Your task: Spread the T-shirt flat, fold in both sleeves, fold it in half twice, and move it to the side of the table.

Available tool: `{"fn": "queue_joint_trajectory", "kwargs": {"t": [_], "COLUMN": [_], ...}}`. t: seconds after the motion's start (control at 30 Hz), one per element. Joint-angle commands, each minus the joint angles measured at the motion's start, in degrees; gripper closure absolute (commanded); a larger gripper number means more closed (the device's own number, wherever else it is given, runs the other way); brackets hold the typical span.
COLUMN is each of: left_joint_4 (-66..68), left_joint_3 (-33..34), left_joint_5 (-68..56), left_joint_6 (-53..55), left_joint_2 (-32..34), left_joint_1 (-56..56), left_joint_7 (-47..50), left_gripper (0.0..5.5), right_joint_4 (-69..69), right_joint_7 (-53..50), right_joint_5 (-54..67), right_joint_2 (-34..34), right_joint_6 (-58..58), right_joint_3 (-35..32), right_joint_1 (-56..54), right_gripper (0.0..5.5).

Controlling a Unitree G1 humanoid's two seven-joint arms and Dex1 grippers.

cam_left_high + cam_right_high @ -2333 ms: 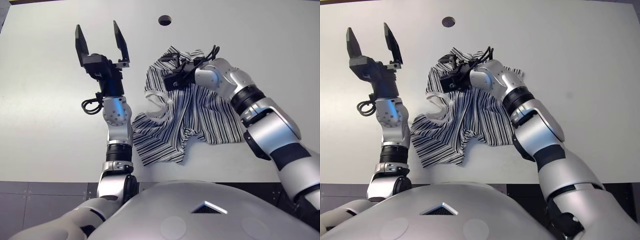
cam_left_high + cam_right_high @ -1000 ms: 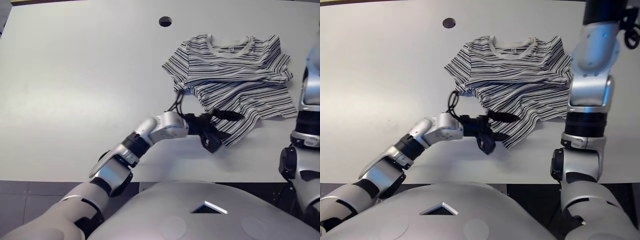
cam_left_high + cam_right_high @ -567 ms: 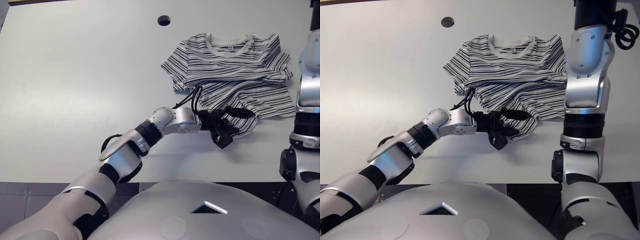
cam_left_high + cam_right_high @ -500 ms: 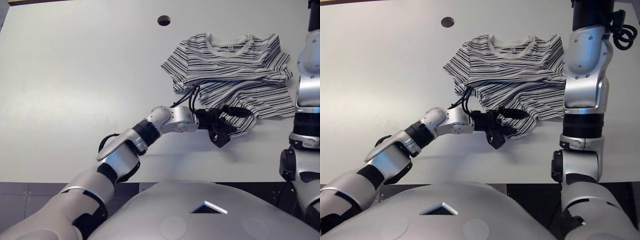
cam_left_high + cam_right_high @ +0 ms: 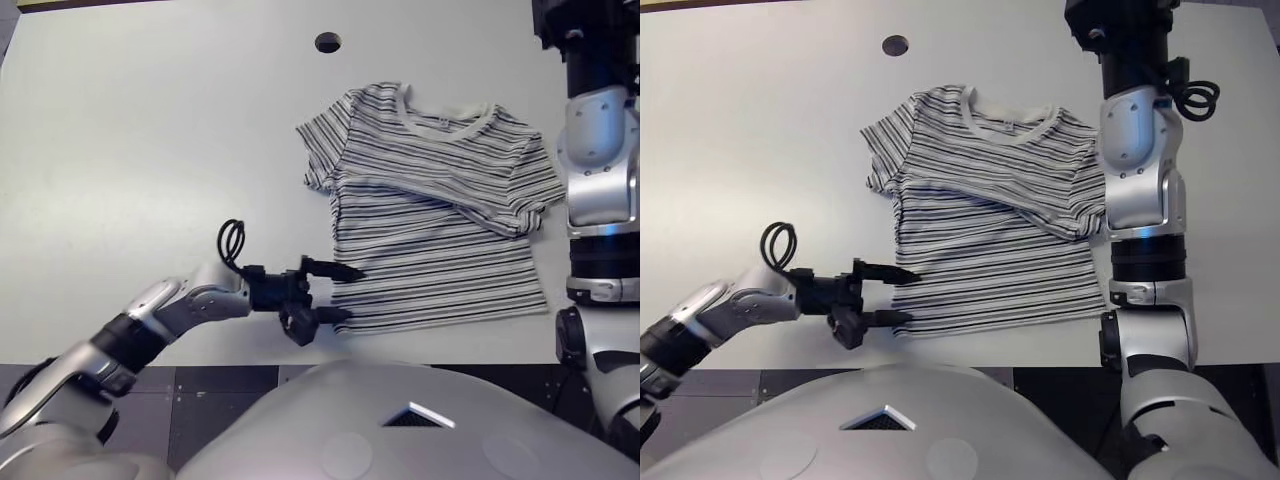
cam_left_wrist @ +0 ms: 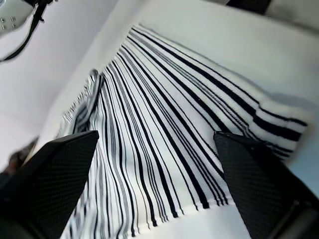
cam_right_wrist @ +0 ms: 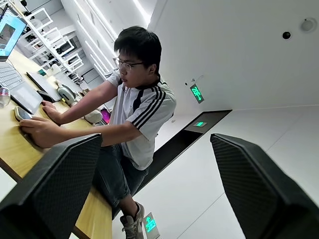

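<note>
While the T-shirt [image 5: 430, 210] lies almost flat, hem corner just off the fingertips of the left gripper [image 5: 352, 292], wide open and empty, the right gripper [image 7: 159, 189] gapes empty too, well clear. Spreading looks nearly done; next up, moving to the shoulder to spread the shirt further.

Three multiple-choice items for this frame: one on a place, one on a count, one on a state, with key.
1. Where is the left gripper relative to the black-and-white striped T-shirt?
A. at its neckline
B. at its near hem corner, on the robot's left
C. on its right sleeve

2. How many dark round holes show in the white table?
A. one
B. two
C. three

3. The left gripper's fingers are:
A. shut on the hem
B. shut on nothing
C. open

Key: 1 B, fingertips at the hem corner; 2 A, a single hole beyond the shirt; 3 C, fingers stand apart in the wrist view.
</note>
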Motion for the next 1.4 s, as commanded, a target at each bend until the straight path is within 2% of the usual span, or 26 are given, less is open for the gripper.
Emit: {"fn": "queue_joint_trajectory", "kwargs": {"t": [0.03,0.13,0.27,0.37,0.47,0.57,0.67,0.73,0.8,0.93,1.0,1.17,1.27,1.4], "left_joint_4": [-2.67,-4.72,-7.55,-13.02,-16.49,-18.08,-14.54,-9.37,2.25,33.23,44.63,63.76,71.30,76.64], "left_joint_3": [1.44,5.75,17.51,22.84,23.53,20.80,17.94,17.10,16.98,9.35,5.41,-0.83,-3.61,-3.73], "left_joint_5": [-2.84,-6.86,-14.44,-21.43,-27.58,-33.60,-33.66,-30.29,-18.44,15.15,22.60,32.53,36.21,36.75], "left_joint_6": [3.76,3.69,2.72,1.71,2.26,4.80,8.99,10.73,11.12,11.52,12.52,13.18,13.32,16.07], "left_joint_2": [8.26,9.26,9.13,9.24,8.00,5.16,-0.92,-6.55,-14.28,-24.03,-27.29,-33.87,-35.99,-37.22], "left_joint_1": [9.71,11.29,11.32,12.54,10.83,5.35,-4.09,-10.85,-19.78,-37.87,-43.65,-52.00,-53.92,-54.73], "left_joint_7": [-5.14,-5.23,-1.77,-2.54,-5.82,-12.22,-18.56,-20.43,-15.78,7.38,15.67,28.11,30.88,33.08], "left_gripper": [1.18,1.18,1.18,1.18,1.18,1.18,1.18,1.18,1.18,1.18,1.18,1.18,1.18,1.18], "right_joint_4": [3.20,6.37,10.38,10.64,10.03,9.02,7.74,6.59,5.96,4.15,2.78,0.40,-1.38,-4.04], "right_joint_7": [-0.40,-1.38,-1.44,-0.01,0.64,0.71,0.99,1.20,1.30,1.60,1.68,1.85,2.50,3.38], "right_joint_5": [-0.54,-0.51,-1.33,-1.69,-1.46,-1.45,-1.67,-1.72,-1.90,-2.24,-2.33,-2.49,-2.39,-2.47], "right_joint_2": [-0.05,0.01,-0.85,-3.28,-4.42,-4.04,-3.44,-3.15,-2.93,-2.63,-2.70,-3.17,-3.38,-3.05], "right_joint_6": [-0.86,-1.66,-2.95,-3.85,-4.09,-3.78,-3.63,-3.47,-3.53,-4.01,-4.16,-4.09,-3.72,-3.47], "right_joint_3": [0.54,0.60,1.71,1.67,1.29,1.63,2.10,2.25,2.53,3.13,3.12,2.85,2.50,2.74], "right_joint_1": [0.11,-0.56,-1.00,0.30,1.13,1.58,1.89,2.27,2.64,4.18,5.27,7.34,7.86,8.84], "right_gripper": [1.48,1.48,1.48,1.48,1.48,1.48,1.48,1.48,1.48,1.48,1.48,1.48,1.48,1.48]}}
